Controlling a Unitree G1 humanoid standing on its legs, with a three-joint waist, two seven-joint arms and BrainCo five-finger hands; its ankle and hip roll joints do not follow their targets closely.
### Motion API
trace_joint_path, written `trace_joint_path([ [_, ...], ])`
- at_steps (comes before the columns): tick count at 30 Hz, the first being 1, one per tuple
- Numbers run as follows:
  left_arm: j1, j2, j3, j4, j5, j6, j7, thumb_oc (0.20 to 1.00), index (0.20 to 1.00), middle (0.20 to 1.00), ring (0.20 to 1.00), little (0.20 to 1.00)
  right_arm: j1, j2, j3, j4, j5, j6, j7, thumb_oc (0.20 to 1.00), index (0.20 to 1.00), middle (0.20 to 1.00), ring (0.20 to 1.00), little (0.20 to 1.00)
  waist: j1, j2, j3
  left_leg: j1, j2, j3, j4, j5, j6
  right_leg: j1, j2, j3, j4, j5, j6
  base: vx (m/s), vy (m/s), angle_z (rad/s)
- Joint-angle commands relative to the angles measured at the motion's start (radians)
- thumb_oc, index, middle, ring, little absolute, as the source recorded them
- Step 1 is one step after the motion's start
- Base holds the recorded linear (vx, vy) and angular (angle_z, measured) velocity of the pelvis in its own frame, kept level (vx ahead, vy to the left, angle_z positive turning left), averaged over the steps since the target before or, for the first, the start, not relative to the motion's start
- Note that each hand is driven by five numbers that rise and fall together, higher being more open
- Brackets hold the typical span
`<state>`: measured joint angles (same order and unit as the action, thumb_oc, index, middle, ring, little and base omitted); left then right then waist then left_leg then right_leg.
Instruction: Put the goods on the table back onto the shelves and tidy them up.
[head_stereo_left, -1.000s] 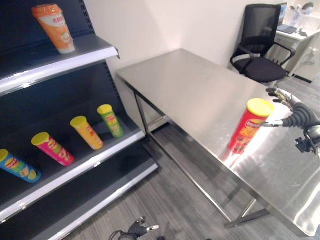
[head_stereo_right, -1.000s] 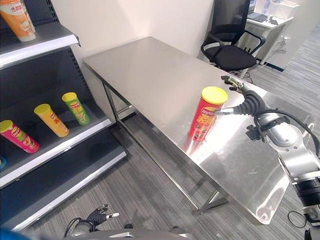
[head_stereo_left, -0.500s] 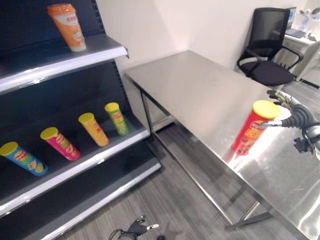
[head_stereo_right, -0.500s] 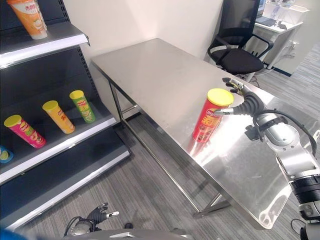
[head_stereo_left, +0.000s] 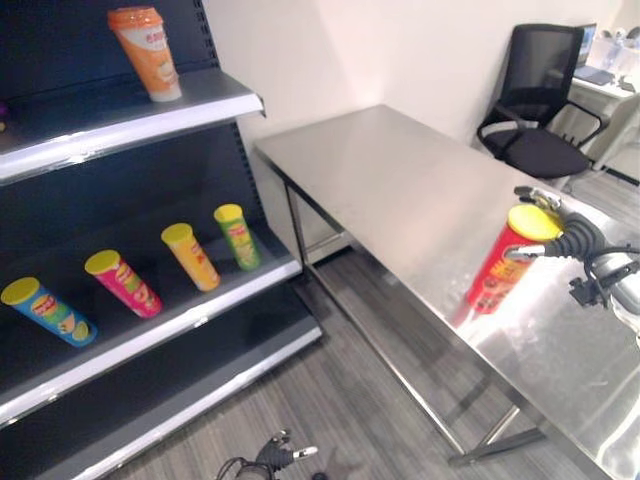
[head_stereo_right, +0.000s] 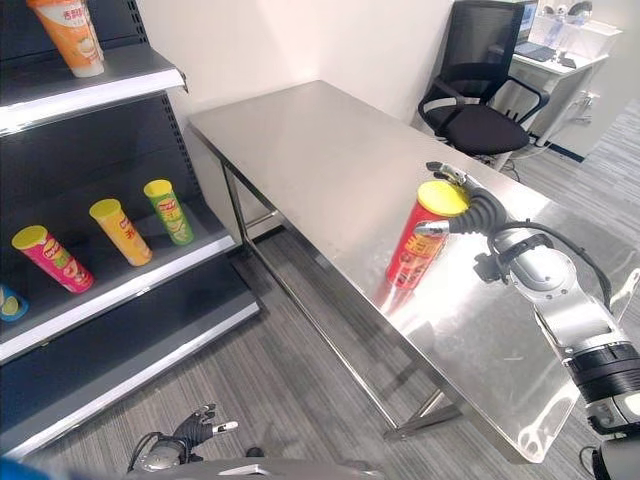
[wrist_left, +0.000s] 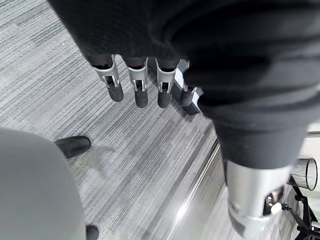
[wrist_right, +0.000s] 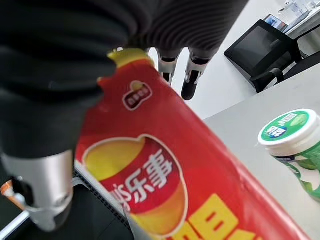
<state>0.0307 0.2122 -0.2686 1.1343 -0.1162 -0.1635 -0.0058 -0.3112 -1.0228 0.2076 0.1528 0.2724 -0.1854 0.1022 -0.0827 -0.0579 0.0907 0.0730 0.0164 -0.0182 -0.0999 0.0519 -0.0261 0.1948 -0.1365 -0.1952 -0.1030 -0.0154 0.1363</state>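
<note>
Closer now, right robot hand (head_stereo_right: 462, 203) around red cylindrical can (head_stereo_right: 421, 247), steel table (head_stereo_right: 330, 150)

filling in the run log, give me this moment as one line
stage: reaching for can | right hand: open around top of red chip can, upright on table | left hand: open, idle over floor | shelf: four cans standing
</note>
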Motion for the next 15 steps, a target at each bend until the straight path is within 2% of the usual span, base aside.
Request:
trace_joint_path([
  [1, -0.046, 0.035, -0.030, 0.033, -0.026, -0.016, -0.002, 1.000, 1.000, 1.000, 1.000, 1.000, -0.123, -0.014, 0.066, 0.040, -0.024, -0.012, 0.026, 1.000, 1.000, 1.000, 1.000, 1.000, 0.053, -0.015, 0.015, 0.061, 0.077, 0.049, 0.018, -0.129, -0.070, -0.027, -0.077, -0.008, 0.064, -0.071, 0.051, 0.00, 0.000, 0.00],
  [2, -0.046, 0.035, -0.029, 0.035, -0.026, -0.015, -0.001, 1.000, 1.000, 1.000, 1.000, 1.000, -0.122, -0.019, 0.074, 0.040, -0.027, -0.010, 0.030, 1.000, 1.000, 1.000, 1.000, 1.000, 0.052, -0.015, 0.015, 0.061, 0.077, 0.049, 0.018, -0.129, -0.070, -0.027, -0.076, -0.008, 0.063, -0.071, 0.050, 0.00, 0.000, 0.00],
  [3, -0.045, 0.035, -0.029, 0.036, -0.026, -0.016, -0.001, 1.000, 1.000, 1.000, 1.000, 1.000, -0.122, -0.023, 0.079, 0.041, -0.027, -0.009, 0.034, 0.837, 0.837, 0.837, 0.837, 0.837, 0.051, -0.016, 0.015, 0.061, 0.077, 0.050, 0.018, -0.129, -0.071, -0.027, -0.076, -0.008, 0.063, -0.070, 0.050, 0.00, 0.000, 0.00],
  [4, -0.044, 0.035, -0.030, 0.037, -0.026, -0.017, -0.002, 1.000, 1.000, 1.000, 1.000, 1.000, -0.121, -0.029, 0.085, 0.043, -0.023, -0.008, 0.040, 0.608, 0.608, 0.608, 0.608, 0.608, 0.051, -0.016, 0.015, 0.062, 0.078, 0.050, 0.018, -0.129, -0.071, -0.028, -0.076, -0.008, 0.064, -0.071, 0.050, 0.00, 0.000, 0.00],
  [5, -0.045, 0.033, -0.032, 0.038, -0.027, -0.016, -0.003, 1.000, 1.000, 1.000, 1.000, 1.000, -0.122, -0.036, 0.093, 0.045, -0.024, -0.007, 0.045, 0.200, 0.200, 0.200, 0.200, 0.200, 0.050, -0.017, 0.016, 0.062, 0.078, 0.049, 0.018, -0.129, -0.071, -0.028, -0.076, -0.008, 0.063, -0.071, 0.050, 0.00, 0.000, 0.00],
  [11, -0.045, 0.034, -0.023, 0.039, -0.026, -0.019, -0.002, 1.000, 1.000, 1.000, 1.000, 1.000, -0.104, -0.051, 0.073, 0.024, -0.024, -0.011, 0.042, 0.200, 0.200, 0.200, 0.200, 0.200, 0.042, -0.017, 0.017, 0.067, 0.081, 0.054, 0.017, -0.131, -0.072, -0.027, -0.076, -0.004, 0.064, -0.072, 0.051, 0.00, 0.000, 0.00],
  [14, -0.048, 0.037, -0.011, 0.035, -0.021, -0.020, 0.006, 1.000, 1.000, 1.000, 1.000, 1.000, -0.085, -0.039, -0.005, -0.004, -0.044, -0.029, -0.007, 0.200, 0.200, 0.200, 0.200, 0.200, 0.037, -0.013, 0.019, 0.070, 0.084, 0.059, 0.015, -0.133, -0.072, -0.030, -0.073, 0.000, 0.066, -0.077, 0.048, 0.00, -0.021, 0.00],
  [15, -0.048, 0.042, 0.000, 0.032, -0.020, -0.019, 0.011, 1.000, 1.000, 1.000, 1.000, 1.000, -0.088, -0.020, -0.067, -0.028, -0.045, -0.044, -0.054, 0.200, 0.200, 0.200, 0.200, 0.200, 0.038, -0.009, 0.019, 0.072, 0.088, 0.058, 0.017, -0.134, -0.074, -0.031, -0.067, 0.005, 0.069, -0.083, 0.045, -0.01, -0.129, -0.03],
])
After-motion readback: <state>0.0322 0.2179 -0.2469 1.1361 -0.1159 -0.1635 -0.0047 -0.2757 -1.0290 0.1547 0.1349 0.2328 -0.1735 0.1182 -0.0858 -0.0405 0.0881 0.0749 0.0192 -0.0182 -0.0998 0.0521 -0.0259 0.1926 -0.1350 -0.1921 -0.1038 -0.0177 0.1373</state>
